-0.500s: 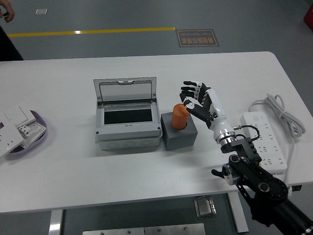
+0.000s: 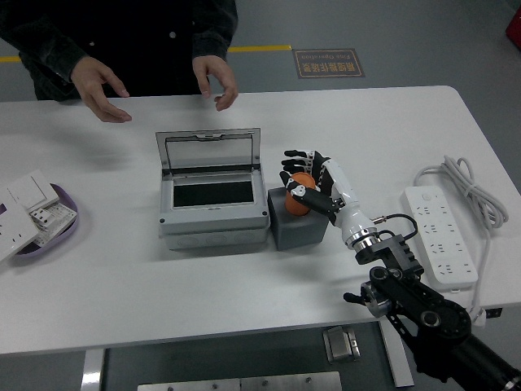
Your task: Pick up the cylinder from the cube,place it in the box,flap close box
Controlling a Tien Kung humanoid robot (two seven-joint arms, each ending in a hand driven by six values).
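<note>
The right arm (image 2: 407, 301) is seen entering from the lower right corner and reaching up and left over the table (image 2: 122, 285). The right hand (image 2: 313, 183) is placed over the cylinder (image 2: 299, 202), with the fingers (image 2: 297, 159) curled around its top and the thumb on its near side; the hand is judged to be not yet clamped on the cylinder. The orange cylinder is partly covered by the hand and is located upright on the grey cube (image 2: 297, 226), not yet clear of it.

The cube is positioned just right of the box (image 2: 213, 208), touching or nearly touching its side. The box is found open, its clear flap (image 2: 212, 151) raised at the far side and its dark interior exposed.

A power strip (image 2: 444, 236) with a coiled cable (image 2: 464, 183) is noted at the right of the table. A purple tray (image 2: 61, 224) holding white switch plates (image 2: 32, 191) is noted at the left edge.

At the far side, a person in dark sleeves is observed; both of the person's hands (image 2: 216, 81) are held open just above the far edge of the table, touching nothing.
</note>
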